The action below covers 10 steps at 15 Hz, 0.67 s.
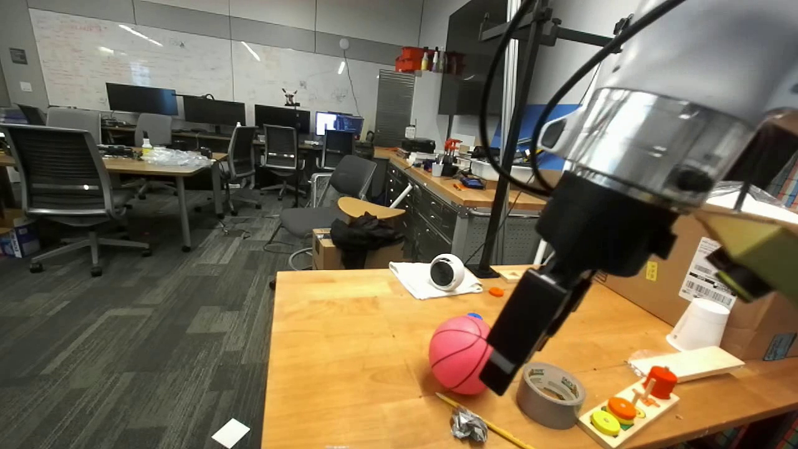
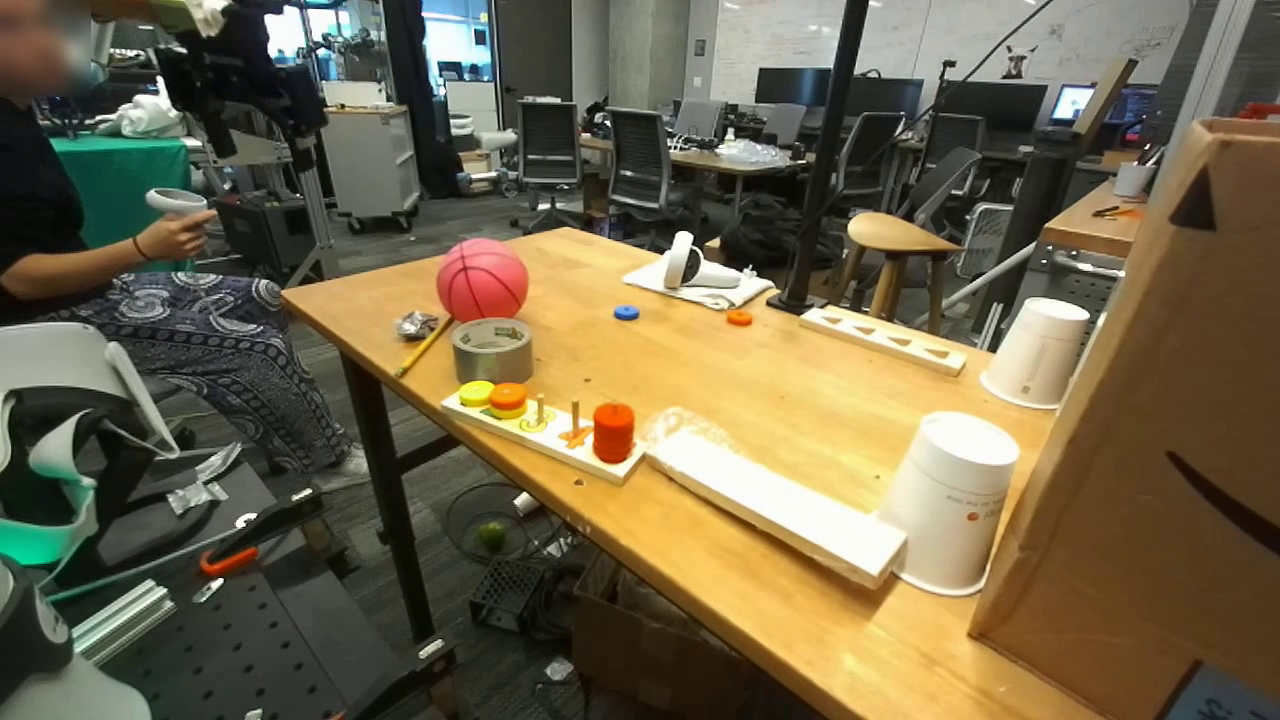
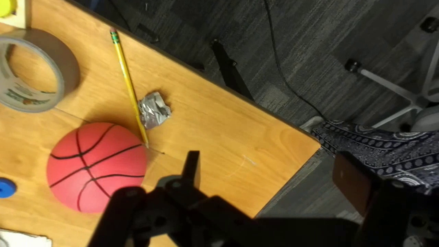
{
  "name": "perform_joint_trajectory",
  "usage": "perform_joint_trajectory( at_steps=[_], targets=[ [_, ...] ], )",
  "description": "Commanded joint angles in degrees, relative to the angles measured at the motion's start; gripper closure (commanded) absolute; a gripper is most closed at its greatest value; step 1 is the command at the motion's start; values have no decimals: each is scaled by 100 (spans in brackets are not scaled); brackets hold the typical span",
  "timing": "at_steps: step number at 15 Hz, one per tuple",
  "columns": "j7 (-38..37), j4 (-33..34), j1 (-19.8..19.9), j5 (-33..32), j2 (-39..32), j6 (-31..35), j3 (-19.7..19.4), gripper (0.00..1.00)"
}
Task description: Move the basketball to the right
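The wrist view shows the gripper (image 3: 271, 171), its 2 fingers spread wide with nothing held, off to the side of the ball (image 3: 97, 168). In both exterior views the ball rests on the table (image 2: 700, 365), near the tape roll (image 2: 492, 358) and just beside the pencil (image 3: 128, 82). The step is probably lining up for a grasp. The gripper would do well to centre above the ball, descend straight with 1 finger on each side, clear the pencil and squeeze gently at the widest part, lest it roll.
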State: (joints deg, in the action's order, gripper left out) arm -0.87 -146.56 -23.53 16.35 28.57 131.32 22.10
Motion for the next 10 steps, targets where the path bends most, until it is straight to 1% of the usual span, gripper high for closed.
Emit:
perform_joint_trajectory(
  at_steps=[1,3,7,10],
  targets=[
    [429,709,-149,63,-1391,768,-110,0],
    [622,1075,-136,20,-2010,1053,-116,0],
    [896,1740,-2,-1,-2982,1201,-120,0],
    [1183,2025,153,286,-3562,1234,-118,0]
  ],
)
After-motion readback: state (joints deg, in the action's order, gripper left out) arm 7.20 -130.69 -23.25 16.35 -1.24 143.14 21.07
